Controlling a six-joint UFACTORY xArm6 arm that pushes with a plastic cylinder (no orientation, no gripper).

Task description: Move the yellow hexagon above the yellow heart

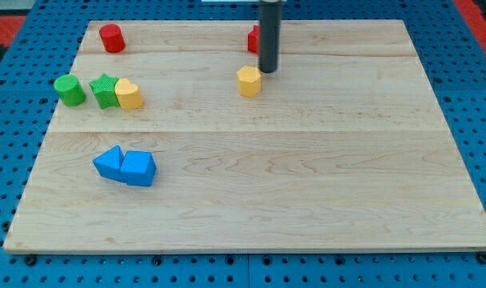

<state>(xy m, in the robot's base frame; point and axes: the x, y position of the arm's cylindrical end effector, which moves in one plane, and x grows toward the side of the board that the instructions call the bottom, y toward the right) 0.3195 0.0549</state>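
Bright, even light falls from overhead across the pale wooden table (307, 184), and no glare washes out the grain. Shadows are short and soft: a faint dark rim hugs the base of the yellow hexagon (248, 81) and of the two blue blocks (125, 166) near the table's left edge. Focus is sharp from edge to edge. The table's edges look straight, without visible bending at the corners.

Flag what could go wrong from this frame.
1. My tip sits just up-right of the yellow hexagon; pushing from there may drive it down-left, not straight left.
2. The yellow heart touches the green star; an overshoot could knock both.
3. The red block behind the rod could get clipped.
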